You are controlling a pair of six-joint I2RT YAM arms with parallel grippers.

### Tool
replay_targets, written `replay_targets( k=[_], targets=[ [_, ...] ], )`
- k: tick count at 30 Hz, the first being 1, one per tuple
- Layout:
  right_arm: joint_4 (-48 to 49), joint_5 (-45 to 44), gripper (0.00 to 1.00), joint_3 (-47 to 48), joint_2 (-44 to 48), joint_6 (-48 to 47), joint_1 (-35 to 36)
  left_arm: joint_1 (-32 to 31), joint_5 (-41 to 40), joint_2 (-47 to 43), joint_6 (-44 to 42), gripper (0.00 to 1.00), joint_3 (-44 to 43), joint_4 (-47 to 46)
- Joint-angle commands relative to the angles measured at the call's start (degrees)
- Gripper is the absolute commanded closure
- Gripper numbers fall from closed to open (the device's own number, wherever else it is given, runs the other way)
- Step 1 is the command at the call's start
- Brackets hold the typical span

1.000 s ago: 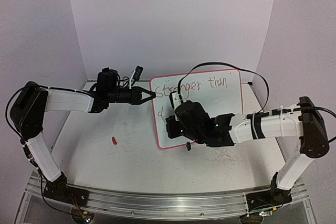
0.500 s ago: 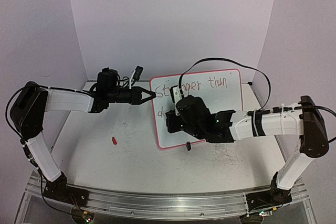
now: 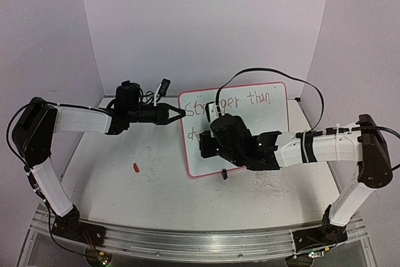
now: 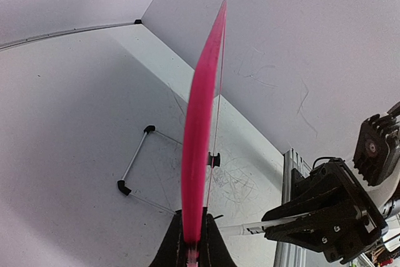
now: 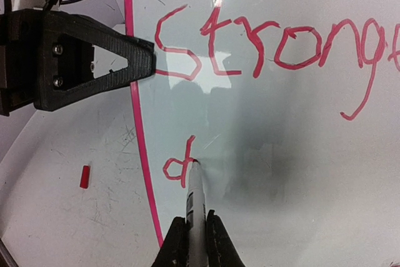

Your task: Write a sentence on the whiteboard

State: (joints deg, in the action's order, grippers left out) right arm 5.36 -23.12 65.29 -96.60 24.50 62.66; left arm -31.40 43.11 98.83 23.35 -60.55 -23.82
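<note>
The left gripper stays clamped on the whiteboard at its left rim. The right gripper has edged slightly rightward below the sentence. Left wrist: the jaws pinch the pink rim, seen edge-on. Right wrist: the fingers are closed on a marker, its tip touching the board at the second line's first letters.

whiteboard: we find it on the table, right of centre and toward the back.
left gripper: at the board's left edge, the rim between its fingers.
right gripper: over the board's lower left part, a marker between its fingers, tip on the board.
sentence: we read its first line along the board's top; the second starts below, at the marker's tip.
small loose piece: on the table, left of the board.
</note>
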Motion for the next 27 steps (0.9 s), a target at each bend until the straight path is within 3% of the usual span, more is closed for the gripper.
replay_targets(
  k=[1, 27],
  targets=[
    [-1.98, -1.11, 1.00, -1.92, 1.92, 2.02, -0.81, -0.32, 0.58, -1.49, -0.77, 1.00, 0.20, 2.29],
    [1.86, 1.51, 1.00, -2.21, 4.48, 0.68, -1.91, -0.32, 0.77, -1.54, -0.69, 1.00, 0.19, 2.29]
  ],
)
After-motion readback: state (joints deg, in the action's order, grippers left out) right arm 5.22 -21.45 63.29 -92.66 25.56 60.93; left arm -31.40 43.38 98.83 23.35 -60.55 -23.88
